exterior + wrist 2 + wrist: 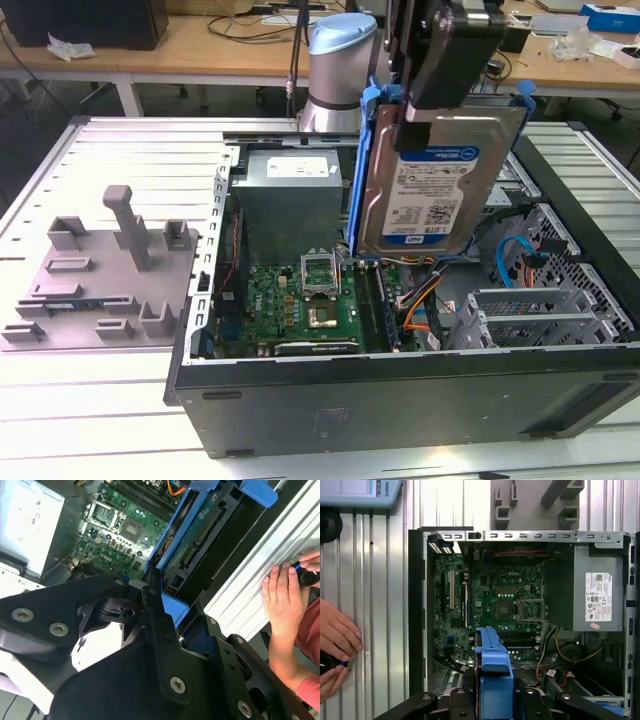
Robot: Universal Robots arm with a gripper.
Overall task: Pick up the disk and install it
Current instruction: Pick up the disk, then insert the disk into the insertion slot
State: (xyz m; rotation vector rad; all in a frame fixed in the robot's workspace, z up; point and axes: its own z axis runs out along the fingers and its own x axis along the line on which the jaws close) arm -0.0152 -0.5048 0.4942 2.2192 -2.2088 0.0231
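Observation:
The disk [432, 190], a silver hard drive with a white-and-blue label in a bright blue carrier frame, hangs upright above the open computer case [400, 390]. My gripper [425, 112] is shut on its top edge, and the drive is clear of the case parts below. In the second wrist view the disk [200, 535] runs edge-on away from my gripper [175, 611], over the motherboard. In the first wrist view the blue frame of the disk [492, 655] sticks out from my gripper [495, 696], over the case interior.
A grey plastic stand [110, 270] with upright posts lies at the exterior view's left. Inside the case are the power supply [290, 195], motherboard [310, 300] and a grey drive cage [540, 310]. A person's hand [282, 595] rests on the ribbed table beside the case.

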